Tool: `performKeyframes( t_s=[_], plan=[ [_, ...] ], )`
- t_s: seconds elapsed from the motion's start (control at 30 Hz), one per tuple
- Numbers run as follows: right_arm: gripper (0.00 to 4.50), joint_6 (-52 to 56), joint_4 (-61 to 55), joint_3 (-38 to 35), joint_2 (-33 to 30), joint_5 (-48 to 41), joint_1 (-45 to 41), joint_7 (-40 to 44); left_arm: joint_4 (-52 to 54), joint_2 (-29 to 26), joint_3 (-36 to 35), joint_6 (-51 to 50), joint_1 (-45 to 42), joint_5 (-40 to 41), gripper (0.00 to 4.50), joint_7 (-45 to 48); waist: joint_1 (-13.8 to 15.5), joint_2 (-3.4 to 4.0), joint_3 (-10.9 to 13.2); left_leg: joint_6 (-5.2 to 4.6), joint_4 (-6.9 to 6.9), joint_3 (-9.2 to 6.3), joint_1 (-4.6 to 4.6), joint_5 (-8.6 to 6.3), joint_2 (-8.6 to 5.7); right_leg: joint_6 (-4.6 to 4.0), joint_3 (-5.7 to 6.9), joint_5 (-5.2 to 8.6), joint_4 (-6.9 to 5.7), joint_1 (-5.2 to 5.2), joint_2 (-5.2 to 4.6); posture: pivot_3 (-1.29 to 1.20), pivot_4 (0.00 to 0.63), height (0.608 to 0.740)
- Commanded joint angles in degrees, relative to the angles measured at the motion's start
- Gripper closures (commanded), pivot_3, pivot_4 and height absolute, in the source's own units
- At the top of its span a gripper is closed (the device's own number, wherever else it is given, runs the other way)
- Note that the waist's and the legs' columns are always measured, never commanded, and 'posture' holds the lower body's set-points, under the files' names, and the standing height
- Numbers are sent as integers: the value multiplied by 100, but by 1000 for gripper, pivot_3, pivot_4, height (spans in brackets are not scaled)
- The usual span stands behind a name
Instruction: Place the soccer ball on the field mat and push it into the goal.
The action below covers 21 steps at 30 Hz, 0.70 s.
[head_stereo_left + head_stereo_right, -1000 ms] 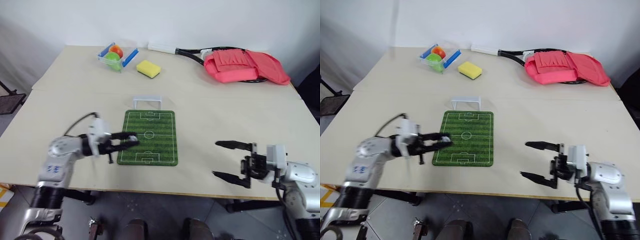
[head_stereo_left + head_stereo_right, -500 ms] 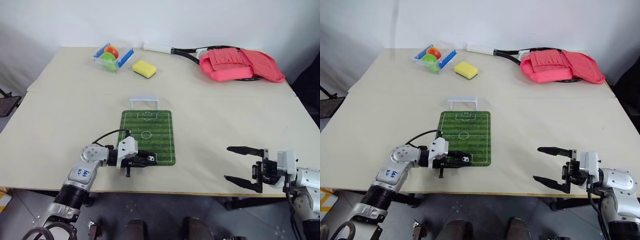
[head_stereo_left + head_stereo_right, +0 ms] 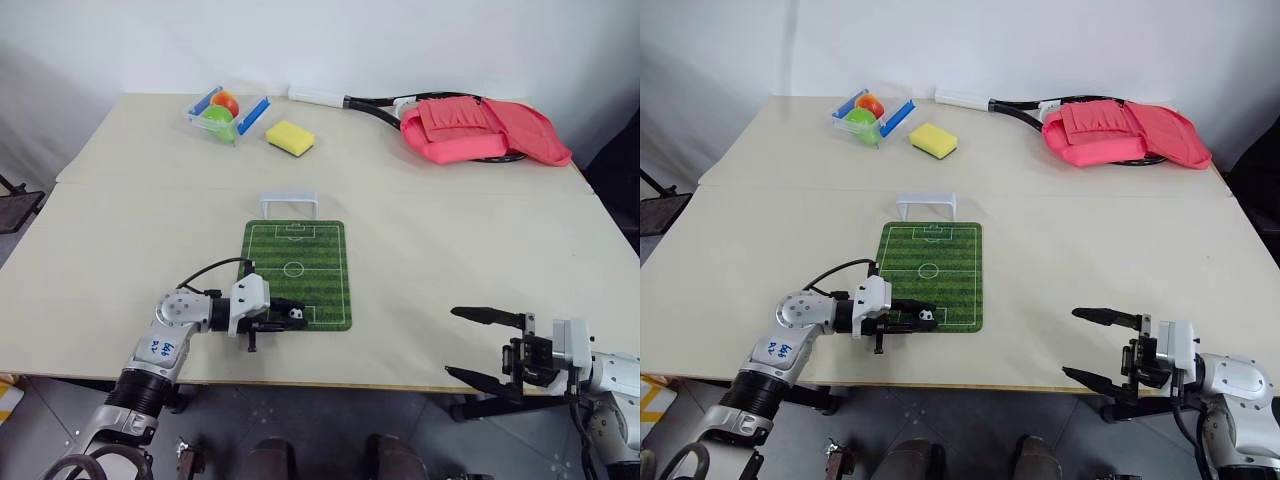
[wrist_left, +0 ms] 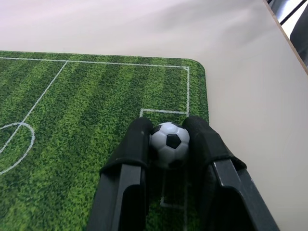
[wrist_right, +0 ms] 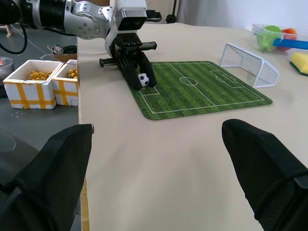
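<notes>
1. The soccer ball (image 4: pixel 169 140) sat between the two black fingers (image 4: pixel 135 144) of the left gripper (image 3: pixel 292 316), low over the near end of the field mat (image 3: pixel 300 258), inside the white lines of the near penalty box; whether it rested on the mat could not be told.
2. The left gripper's fingers were narrow, pressed against both sides of the ball.
3. The goal (image 3: pixel 289 204) stood upright on the table (image 3: pixel 130 220) just past the mat's far end, well apart from the ball.
4. The right gripper (image 3: pixel 485 348) hung at the table's near edge, well to the right of the mat, its fingers spread wide and holding nothing.
5. At the table's far side lay a clear tray (image 3: pixel 227 110) with fruit, a yellow sponge (image 3: pixel 290 137), a racket (image 3: pixel 365 102) and a pink bag (image 3: pixel 485 130).
</notes>
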<state>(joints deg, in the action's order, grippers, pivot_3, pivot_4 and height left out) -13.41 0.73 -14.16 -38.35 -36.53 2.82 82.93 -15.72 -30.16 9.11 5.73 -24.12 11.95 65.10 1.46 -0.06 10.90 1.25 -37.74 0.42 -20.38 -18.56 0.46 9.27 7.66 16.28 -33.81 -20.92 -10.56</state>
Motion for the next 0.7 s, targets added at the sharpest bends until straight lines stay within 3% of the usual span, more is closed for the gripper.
performKeyframes(
  t_s=[0.03, 0.13, 0.47, 0.7],
  plan=[
    [0, 35, -192, -118, 18, -106, 23, -48, 146, 21, -109, -5, -23, 138, 2351, 61, 0, 0, 0, 0, 0, 0, 0, 0, 1, 0, 0, 0, 0, 0, 1, 0, 150, 740],
    [0, 48, -160, -120, 15, -113, 11, -23, 160, 79, -173, 108, -31, 182, 1400, 23, 0, 0, 0, 0, 0, 0, 0, -1, 1, 0, 0, 0, 0, -1, 1, 0, 150, 740],
    [0, 49, 47, -107, 40, -132, -36, 162, 303, 73, -319, 295, 15, 317, 1400, 87, 0, 0, 0, -1, -3, 1, 0, -2, 2, 0, 0, -1, -1, 0, 1, 0, 150, 740],
    [0, 139, 110, 44, 103, -65, -143, 224, 1601, -273, -926, -196, 510, 1433, 1400, 526, -21, 1, 1, 1, -4, 3, 0, -5, 9, -1, -2, -1, -1, -3, 5, 0, 150, 740]
  ],
)
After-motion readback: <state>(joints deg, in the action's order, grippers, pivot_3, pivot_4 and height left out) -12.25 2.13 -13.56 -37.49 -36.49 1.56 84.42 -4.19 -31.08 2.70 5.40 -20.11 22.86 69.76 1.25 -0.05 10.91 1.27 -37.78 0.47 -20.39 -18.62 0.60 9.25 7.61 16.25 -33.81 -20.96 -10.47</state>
